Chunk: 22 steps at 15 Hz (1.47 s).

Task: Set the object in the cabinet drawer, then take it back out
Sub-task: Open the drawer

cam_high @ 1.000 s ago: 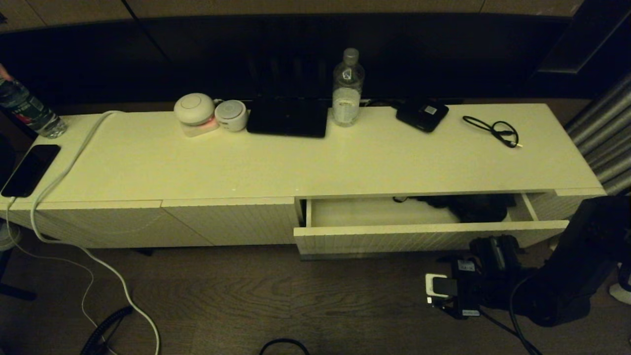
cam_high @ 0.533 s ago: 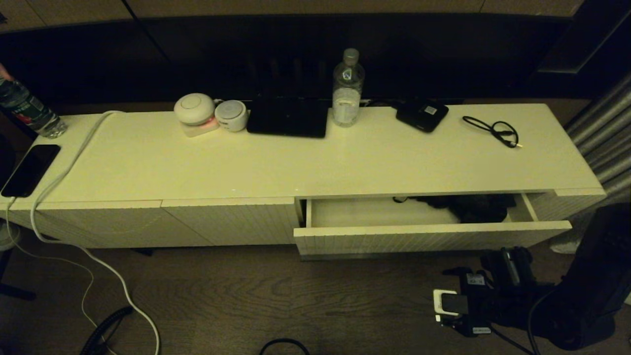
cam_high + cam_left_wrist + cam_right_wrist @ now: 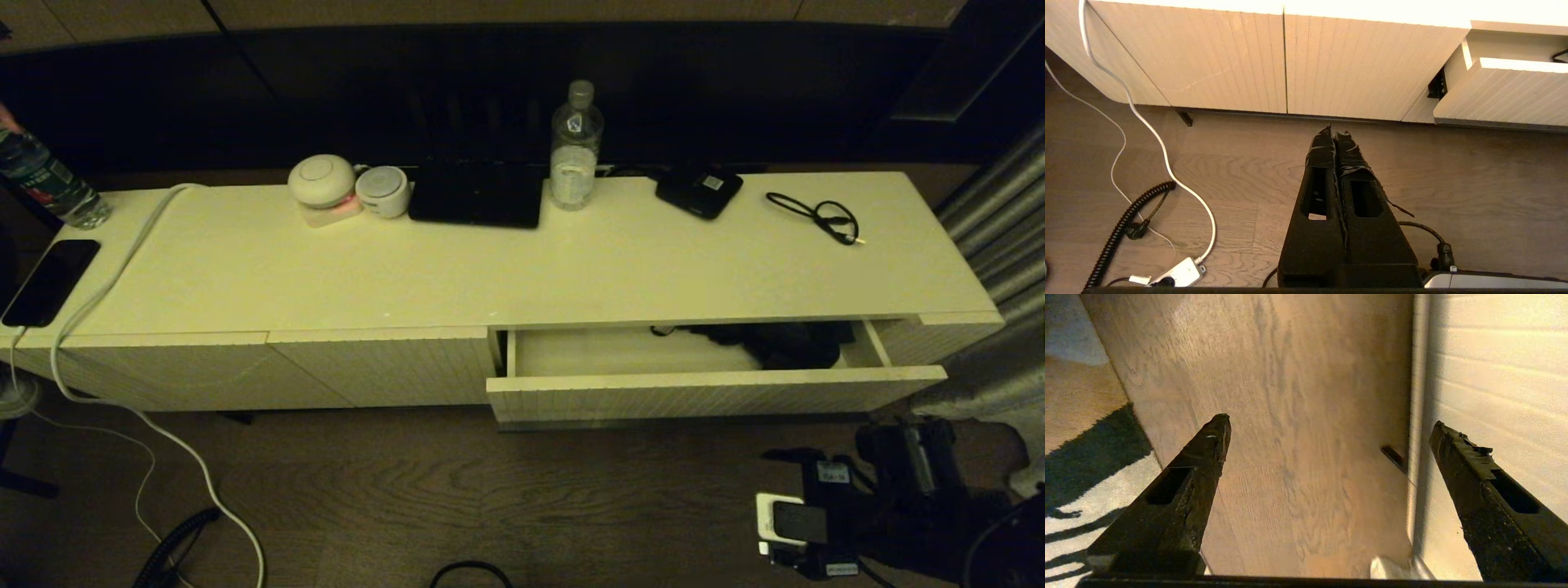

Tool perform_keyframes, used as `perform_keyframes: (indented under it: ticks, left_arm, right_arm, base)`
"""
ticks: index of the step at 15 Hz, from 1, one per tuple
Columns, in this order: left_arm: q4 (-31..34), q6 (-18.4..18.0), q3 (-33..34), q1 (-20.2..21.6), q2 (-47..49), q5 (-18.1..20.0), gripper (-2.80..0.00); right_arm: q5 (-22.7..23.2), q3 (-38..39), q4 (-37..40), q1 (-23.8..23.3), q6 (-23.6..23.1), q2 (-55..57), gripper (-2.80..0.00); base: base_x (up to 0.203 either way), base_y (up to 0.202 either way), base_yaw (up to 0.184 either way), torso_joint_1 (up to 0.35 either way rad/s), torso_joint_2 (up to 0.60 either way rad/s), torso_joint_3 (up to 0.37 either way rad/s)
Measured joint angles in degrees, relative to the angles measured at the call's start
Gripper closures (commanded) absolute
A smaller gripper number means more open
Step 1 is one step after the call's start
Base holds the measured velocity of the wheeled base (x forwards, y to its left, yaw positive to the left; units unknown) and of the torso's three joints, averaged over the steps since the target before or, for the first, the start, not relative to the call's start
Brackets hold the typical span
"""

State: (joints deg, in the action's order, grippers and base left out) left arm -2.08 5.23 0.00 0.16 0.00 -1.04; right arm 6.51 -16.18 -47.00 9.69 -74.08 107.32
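Right tool (image 3: pixel 1327 428) low over the wooden floor before the cabinet, fingers spread wide and empty; left tool (image 3: pixel 1336 134) parked, fingers pressed together. Beyond, cabinet drawer (image 3: pixel 710 392) half open, black garment (image 3: pixel 784 343) bunched at its right end. Best approach: from above, clearing the drawer front, pinching the bundle's bulk, not a strap.

Right gripper (image 3: pixel 1327 428) hangs low with fingers spread wide; left gripper (image 3: pixel 1336 132) parked, fingers together

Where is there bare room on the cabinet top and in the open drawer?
Cabinet top: front strip bare right of the white cable; clutter lines the back edge, from white speakers to looped cable. Drawer: left half bare, black garment fills the right.
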Motion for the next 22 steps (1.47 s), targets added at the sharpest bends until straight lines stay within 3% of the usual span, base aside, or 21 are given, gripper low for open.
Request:
perform_keyframes:
  ticks: [2, 3, 8, 15, 22]
  left_arm:
    - [0.0, 0.0, 0.0, 0.0, 0.0, 0.0, 0.00]
    - [0.0, 0.0, 0.0, 0.0, 0.0, 0.0, 0.00]
    - [0.0, 0.0, 0.0, 0.0, 0.0, 0.0, 0.00]
    - [0.0, 0.0, 0.0, 0.0, 0.0, 0.0, 0.00]
    - [0.0, 0.0, 0.0, 0.0, 0.0, 0.0, 0.00]
  right_arm:
    - [0.1, 2.1, 2.2, -0.3, 0.8, -6.6, -2.80]
    - [0.1, 2.7, 3.8, -0.5, 1.5, -9.8, 0.00]
    - [-0.9, 0.3, 15.5, -1.2, 5.6, -23.7, 0.00]
    - [-6.5, -16.7, 40.1, -0.9, 8.9, -30.1, 0.00]
    - [-7.6, -26.1, 38.5, -0.2, 9.3, -22.5, 0.00]
  base:
    - [0.000, 0.000, 0.000, 0.000, 0.00, 0.000]
    - [0.000, 0.000, 0.000, 0.000, 0.00, 0.000]
    - [0.000, 0.000, 0.000, 0.000, 0.00, 0.000]
    - [0.000, 0.000, 0.000, 0.000, 0.00, 0.000]
    - [0.000, 0.000, 0.000, 0.000, 0.00, 0.000]
